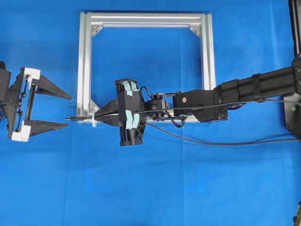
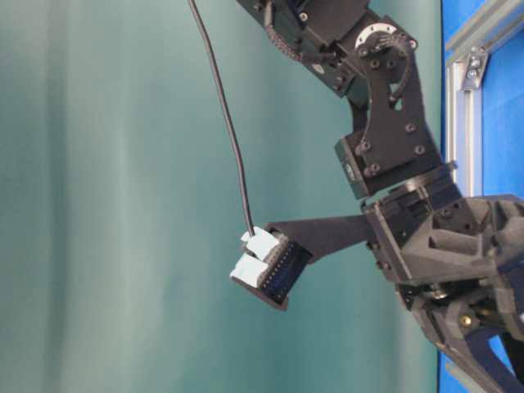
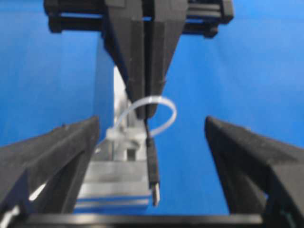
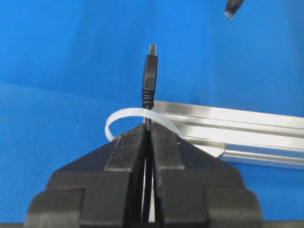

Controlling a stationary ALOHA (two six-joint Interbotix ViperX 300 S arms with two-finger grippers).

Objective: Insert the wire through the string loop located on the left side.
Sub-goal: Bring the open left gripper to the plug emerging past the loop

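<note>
Wire [image 4: 150, 76] plug end pokes out past the closed fingertips of the right gripper [image 4: 148, 130], pinched tight between them. Plug tip has passed through the string loop [image 4: 114, 121]; the loop arches around the wire just behind the plug's strain relief. Left wrist view: same wire [image 3: 152, 166] hangs toward the camera, metal tip lowest, whitish loop [image 3: 161, 107] curving around it right at the right gripper's fingertips. Overhead: plug tip [image 1: 73, 118] sticks out to the left of the frame's lower-left corner, loop [image 1: 93, 118] sits on that corner, wire runs back to the right along the right arm [image 1: 244, 89] and trails over the blue table [image 1: 188, 188] toward the right edge.

Aluminium frame [image 1: 84, 66] lies flat, square, silver, with corner brackets. Right gripper [image 1: 101, 115] reaches across from the right, tips at the lower-left corner of the frame, jaws pressed together on the wire.

Left gripper [image 1: 68, 110] sits left of the frame, jaws spread wide, holding nothing, tips pointing right toward the plug, near but apart from it. In the left wrist view its two fingers [image 3: 52, 156] flank the plug on both sides with clear gaps.

Table-level view: only the right arm's links and a dangling black cable [image 2: 225, 123] against a teal backdrop; loop not visible there.
</note>
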